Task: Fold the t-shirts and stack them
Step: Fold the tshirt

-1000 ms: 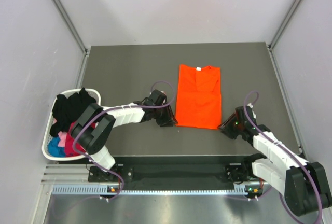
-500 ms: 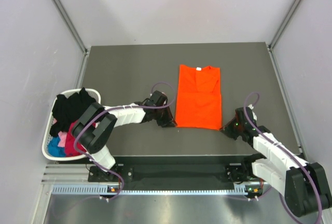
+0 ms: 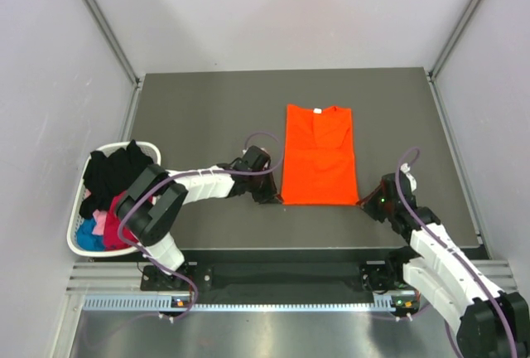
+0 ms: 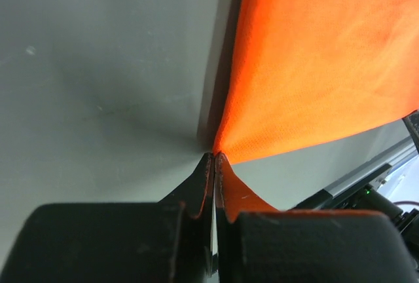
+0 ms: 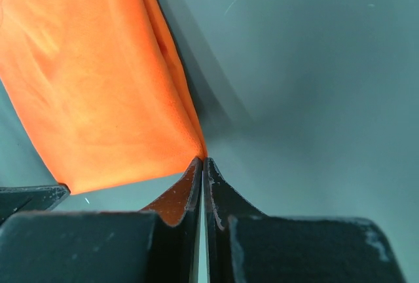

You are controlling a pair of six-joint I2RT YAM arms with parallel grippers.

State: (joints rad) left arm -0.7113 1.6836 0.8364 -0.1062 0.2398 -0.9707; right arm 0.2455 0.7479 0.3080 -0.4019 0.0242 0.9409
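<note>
Pinches thin near-corner slivers of the orange t-shirt [image 3: 319,155] in left end effector [image 4: 214,158] and right end effector [image 5: 201,162]; risks cloth slipping out and skewing the fold if raised unevenly.

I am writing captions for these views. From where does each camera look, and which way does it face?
Top external: above and behind the bases, facing down on the table; left arm and right arm show, reaching the near corners of the orange t-shirt.
Left wrist: on the left wrist, facing down past the fingers at the table; left pincer shut on a shirt corner.
Right wrist: the same on the right; right pincer shut on the other corner.
Shared: all three show the orange t-shirt.
</note>
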